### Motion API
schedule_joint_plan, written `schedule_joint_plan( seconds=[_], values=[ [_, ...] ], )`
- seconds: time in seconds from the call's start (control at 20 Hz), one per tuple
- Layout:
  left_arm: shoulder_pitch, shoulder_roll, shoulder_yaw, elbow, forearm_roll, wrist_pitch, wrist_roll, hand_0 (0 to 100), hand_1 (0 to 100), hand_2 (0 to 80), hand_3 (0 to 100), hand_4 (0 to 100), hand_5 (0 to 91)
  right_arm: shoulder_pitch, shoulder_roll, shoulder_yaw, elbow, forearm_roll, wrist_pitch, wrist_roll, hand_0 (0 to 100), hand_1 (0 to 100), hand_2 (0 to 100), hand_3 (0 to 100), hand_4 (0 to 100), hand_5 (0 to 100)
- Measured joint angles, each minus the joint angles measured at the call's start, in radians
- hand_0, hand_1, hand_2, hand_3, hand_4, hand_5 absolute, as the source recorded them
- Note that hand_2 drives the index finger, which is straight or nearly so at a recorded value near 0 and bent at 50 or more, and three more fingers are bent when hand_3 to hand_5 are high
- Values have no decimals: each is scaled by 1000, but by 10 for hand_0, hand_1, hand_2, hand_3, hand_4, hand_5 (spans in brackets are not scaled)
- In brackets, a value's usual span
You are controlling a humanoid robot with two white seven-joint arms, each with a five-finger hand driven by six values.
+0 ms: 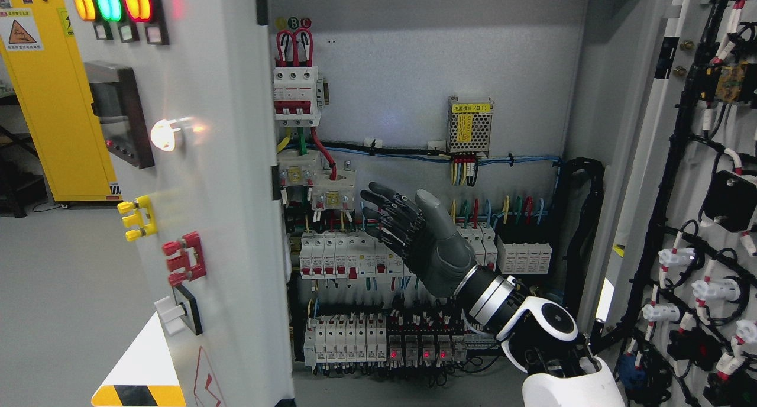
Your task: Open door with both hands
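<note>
Fingers (387,215) of the right hand (423,238) are spread and slightly bent, holding nothing, raised inside the open cabinet (414,70) in front of the breaker rows (349,259). Its arm (532,330) comes in from the lower right. The left door (195,188) stands swung open at the picture's left, its outer face toward the camera; the right door (692,206) is swung open at the right, its inner face covered in black cable bundles and white connectors. The hand touches neither door. On the left door sit three lit lamps, orange (84,5), green (109,3) and red (137,1), a glowing white lamp (163,135), a yellow handle (137,219) and a red handle (186,258). Inside the cabinet, a small power supply (471,125) hangs on the back wall above blue wiring. A yellow locker (56,99) stands behind the left door.
</note>
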Motion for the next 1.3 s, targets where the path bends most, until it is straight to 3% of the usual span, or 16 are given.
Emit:
schedule_joint_plan(
  seconds=[0.6, 1.3],
  values=[
    [0, 0, 0, 0, 0, 2, 0, 0, 0, 0, 28, 0, 0, 56, -23, 30, -103, -3, 0, 0, 216, 108, 0, 0, 0, 0],
    [0, -1, 0, 0, 0, 2, 0, 0, 0, 0, 22, 0, 0, 208, -29, 215, -238, -54, 6, -3, 215, 118, 0, 0, 0, 0]
  ],
)
